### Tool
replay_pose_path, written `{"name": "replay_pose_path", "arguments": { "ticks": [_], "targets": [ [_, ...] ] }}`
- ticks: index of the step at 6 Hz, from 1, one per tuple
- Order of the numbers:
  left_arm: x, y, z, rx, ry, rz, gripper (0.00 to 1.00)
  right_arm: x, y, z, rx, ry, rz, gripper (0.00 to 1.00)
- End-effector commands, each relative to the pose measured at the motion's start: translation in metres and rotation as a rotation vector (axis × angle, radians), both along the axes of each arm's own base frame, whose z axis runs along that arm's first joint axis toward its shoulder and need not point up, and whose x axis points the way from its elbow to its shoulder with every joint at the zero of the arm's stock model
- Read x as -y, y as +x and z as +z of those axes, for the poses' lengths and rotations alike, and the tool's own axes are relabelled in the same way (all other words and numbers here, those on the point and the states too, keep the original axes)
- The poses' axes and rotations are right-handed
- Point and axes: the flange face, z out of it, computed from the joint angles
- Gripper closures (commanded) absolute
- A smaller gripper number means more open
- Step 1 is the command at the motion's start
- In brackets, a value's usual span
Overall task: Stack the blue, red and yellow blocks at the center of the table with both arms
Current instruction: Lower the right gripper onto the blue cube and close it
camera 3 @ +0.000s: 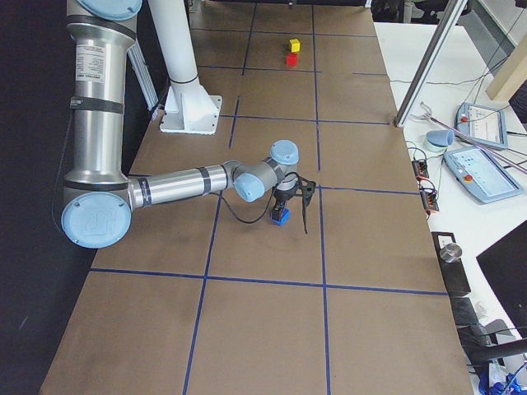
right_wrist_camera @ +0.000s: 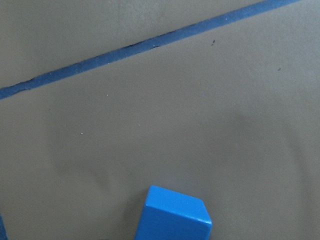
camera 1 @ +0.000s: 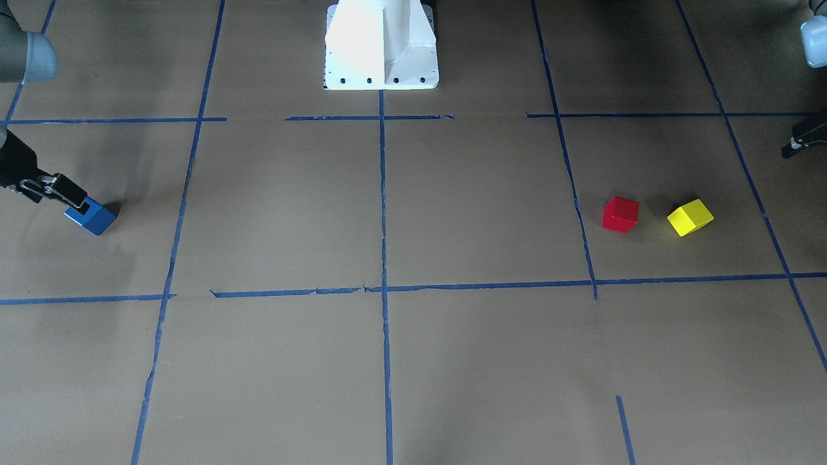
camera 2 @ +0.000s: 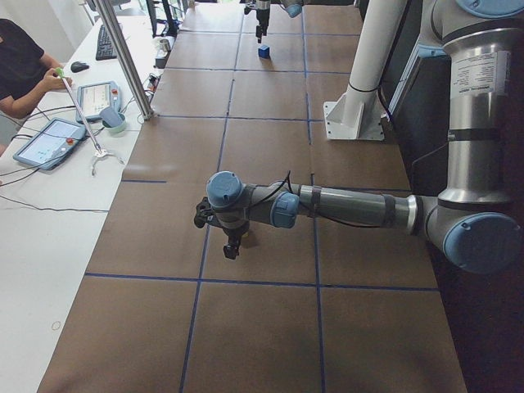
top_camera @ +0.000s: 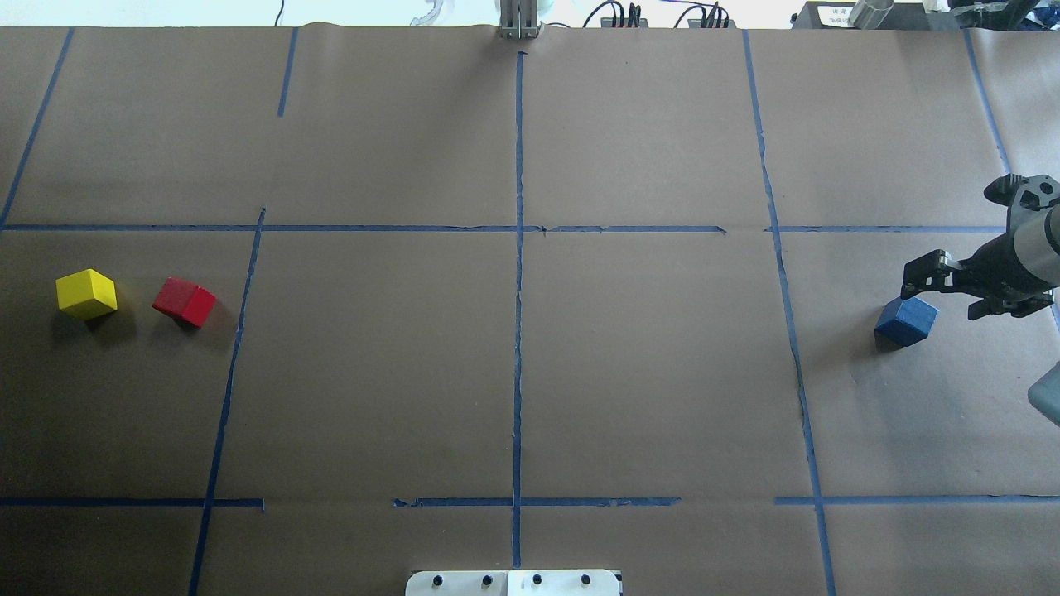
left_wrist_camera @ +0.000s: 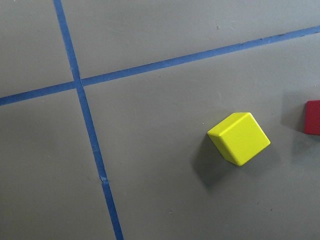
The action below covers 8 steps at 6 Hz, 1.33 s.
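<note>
The blue block sits on the table's right side. My right gripper is open and low over it, with one finger at the block's top edge. The right wrist view shows the block at its bottom edge. The red block and the yellow block lie close together on the left side. My left gripper hovers open beside them, apart from both. Only one of its fingers shows in the front view. The left wrist view looks down on the yellow block.
Blue tape lines divide the brown paper table into squares. The white robot base stands at the table's edge. An operator's desk with tablets and a metal pole lies along the far side.
</note>
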Motion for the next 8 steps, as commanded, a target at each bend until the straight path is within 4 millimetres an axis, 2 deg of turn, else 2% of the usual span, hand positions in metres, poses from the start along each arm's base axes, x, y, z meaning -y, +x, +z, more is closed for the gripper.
{"name": "replay_pose_path", "arguments": {
  "ticks": [1,2,4,5,6,7,8],
  "targets": [
    [0.0,0.0,0.0,0.001,0.0,0.0,0.0,-0.01,-0.035,0.0,-0.029,-0.011,-0.008,0.01],
    [-0.001,0.0,0.001,0.001,-0.001,0.0,0.0,-0.011,-0.039,0.001,-0.036,-0.005,-0.01,0.01],
    [-0.002,-0.001,0.001,0.001,0.004,0.002,0.0,-0.009,-0.038,0.007,-0.059,-0.001,0.004,0.07],
    [-0.006,-0.003,0.005,0.002,-0.004,0.001,0.0,-0.008,-0.037,0.012,-0.07,-0.011,0.016,0.22],
    [-0.006,-0.003,0.005,0.002,-0.003,0.002,0.0,-0.006,-0.037,0.015,-0.081,-0.011,0.025,0.54],
    [-0.007,-0.003,0.006,0.002,-0.004,0.002,0.0,-0.002,-0.041,0.004,-0.063,-0.026,0.06,0.97],
    [-0.011,-0.004,0.008,-0.003,-0.009,0.001,0.0,0.003,-0.045,-0.016,-0.036,0.002,0.063,0.98]
  ]
}}
